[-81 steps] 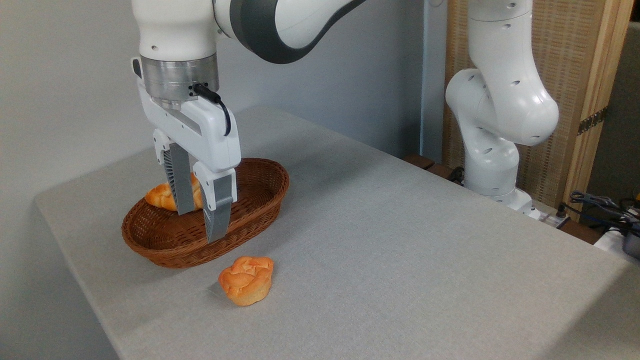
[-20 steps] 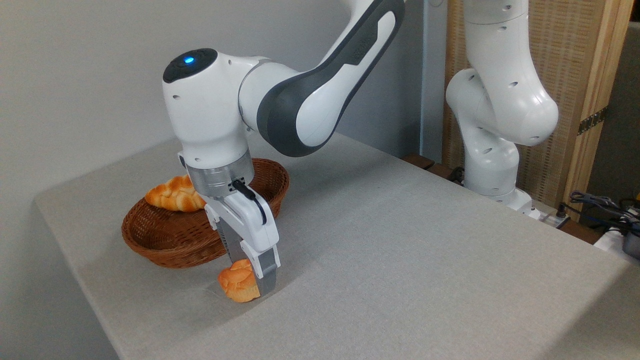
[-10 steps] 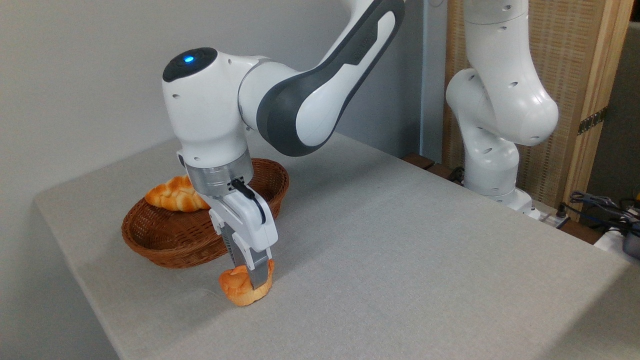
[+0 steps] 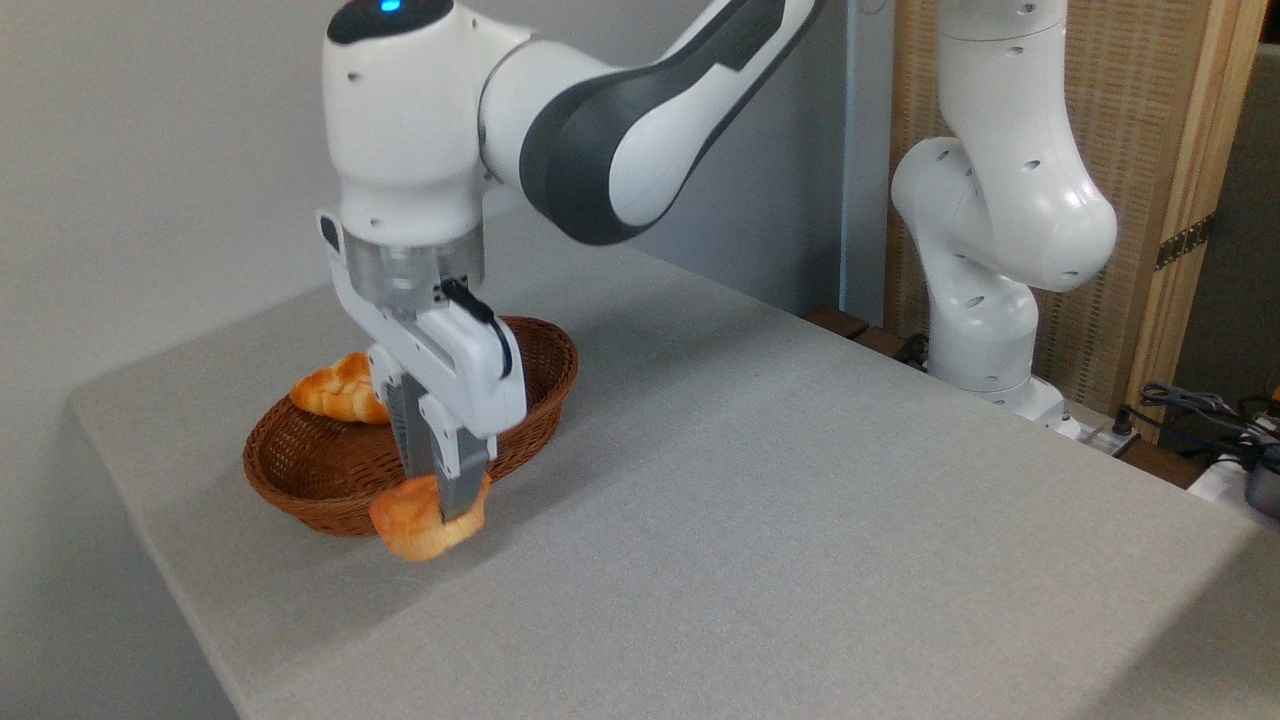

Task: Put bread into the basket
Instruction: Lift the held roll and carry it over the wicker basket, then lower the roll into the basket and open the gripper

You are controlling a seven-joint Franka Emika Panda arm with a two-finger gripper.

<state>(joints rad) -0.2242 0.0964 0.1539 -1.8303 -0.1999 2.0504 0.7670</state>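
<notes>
Now fingers (image 4: 442,497) clamp bread (image 4: 425,520) beside basket (image 4: 300,470).

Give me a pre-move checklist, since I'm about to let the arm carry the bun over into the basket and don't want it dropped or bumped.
1. Grip: gripper shut on the bread, which is pinched near its top. Ok.
2. Bread off the table: it appears lifted. Ok.
3. Height over the basket rim: the bread looks level with the near rim. Not ok, raise first.
4. Landing spot: the basket floor near the front is bare; the braided loaf lies at the back. Ok.
5. Grip firmness: cannot tell.
</notes>
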